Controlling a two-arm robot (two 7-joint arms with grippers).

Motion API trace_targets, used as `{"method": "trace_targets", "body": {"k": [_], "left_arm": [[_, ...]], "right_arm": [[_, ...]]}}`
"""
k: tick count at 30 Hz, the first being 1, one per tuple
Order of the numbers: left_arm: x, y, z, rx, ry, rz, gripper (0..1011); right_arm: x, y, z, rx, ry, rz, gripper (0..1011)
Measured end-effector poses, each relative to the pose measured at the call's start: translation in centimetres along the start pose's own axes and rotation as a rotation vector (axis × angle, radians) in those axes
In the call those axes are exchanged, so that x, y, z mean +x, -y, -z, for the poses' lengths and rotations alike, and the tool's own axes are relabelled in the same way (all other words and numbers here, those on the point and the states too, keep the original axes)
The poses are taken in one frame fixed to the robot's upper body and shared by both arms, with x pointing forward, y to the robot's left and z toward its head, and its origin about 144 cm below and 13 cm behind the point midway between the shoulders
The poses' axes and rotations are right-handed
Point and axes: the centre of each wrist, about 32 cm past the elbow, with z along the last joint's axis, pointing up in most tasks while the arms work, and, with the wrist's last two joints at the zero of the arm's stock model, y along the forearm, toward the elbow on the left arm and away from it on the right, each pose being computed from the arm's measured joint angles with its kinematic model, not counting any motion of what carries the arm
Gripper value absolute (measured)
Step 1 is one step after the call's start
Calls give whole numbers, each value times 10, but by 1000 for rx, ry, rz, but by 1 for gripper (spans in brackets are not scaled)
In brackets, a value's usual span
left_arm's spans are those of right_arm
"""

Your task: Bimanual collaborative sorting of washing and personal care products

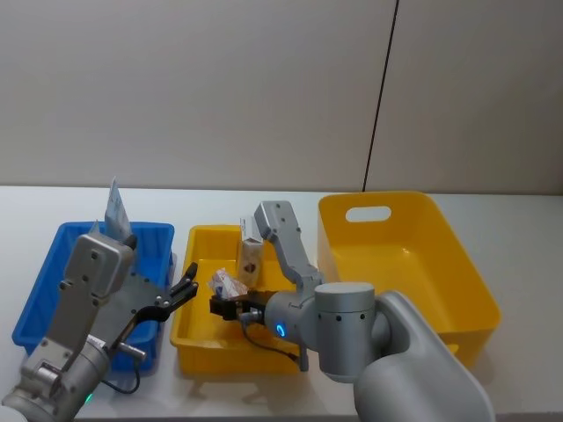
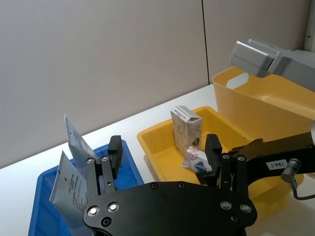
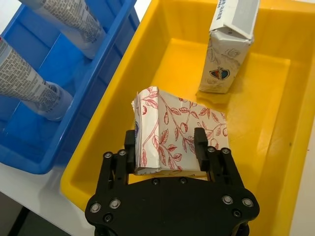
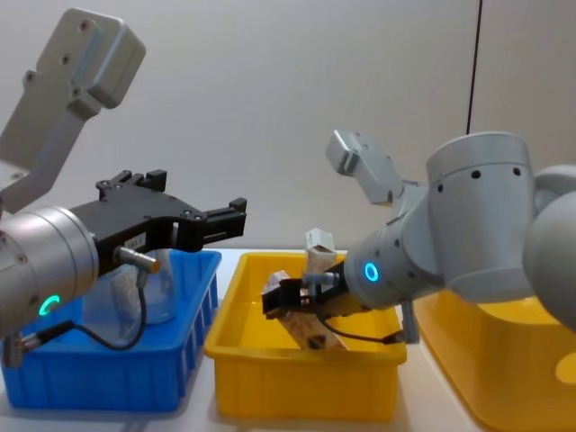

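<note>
A white carton with red leaf print (image 3: 172, 128) sits tilted between the fingers of my right gripper (image 3: 166, 143), which is closing on it just above the floor of the small yellow bin (image 3: 123, 88). The same carton (image 1: 225, 283) shows at the gripper (image 1: 230, 303) in the head view. A second carton (image 1: 250, 255) stands upright at the back of that bin. Two pale translucent tubes (image 3: 29, 81) stand in the blue bin (image 1: 53, 290). My left gripper (image 1: 180, 294) hangs open and holds nothing, above the gap between the blue bin and the small yellow bin.
A large, deep yellow bin (image 1: 457, 264) stands to the right of the small one on the white table (image 1: 528, 229). A grey wall runs close behind. My right arm's camera mount rises over the back of the small yellow bin.
</note>
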Motion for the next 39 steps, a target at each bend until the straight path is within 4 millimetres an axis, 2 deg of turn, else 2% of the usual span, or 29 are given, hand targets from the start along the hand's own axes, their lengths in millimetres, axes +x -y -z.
{"method": "trace_targets", "body": {"k": [8, 16, 29, 39], "left_arm": [[0, 0, 0, 0, 0, 0, 1001], [0, 0, 0, 0, 0, 0, 1001], [0, 0, 0, 0, 0, 0, 1001], [0, 0, 0, 0, 0, 0, 1001]], "right_arm": [[2, 4, 2, 30, 15, 10, 470], [2, 9, 1, 75, 45, 25, 323], [3, 27, -7, 191, 97, 72, 225], [4, 53, -22, 317, 134, 122, 111]]}}
